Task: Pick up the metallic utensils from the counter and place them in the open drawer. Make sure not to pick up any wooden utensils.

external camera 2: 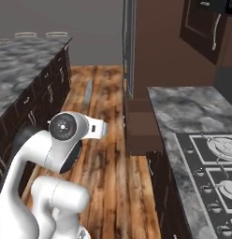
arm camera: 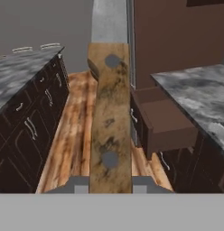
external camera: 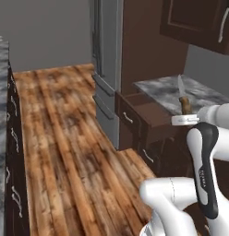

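You are carrying the knife (arm camera: 109,122), clenched in your pincer (arm camera: 110,182) mid-frame, so next bring it over the open drawer (arm camera: 165,119) at right and let go.

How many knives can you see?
1. The knife is held in the gripper, up in the air beside the counter, blade pointing up, near the open drawer. Other utensils may be hidden from these views.
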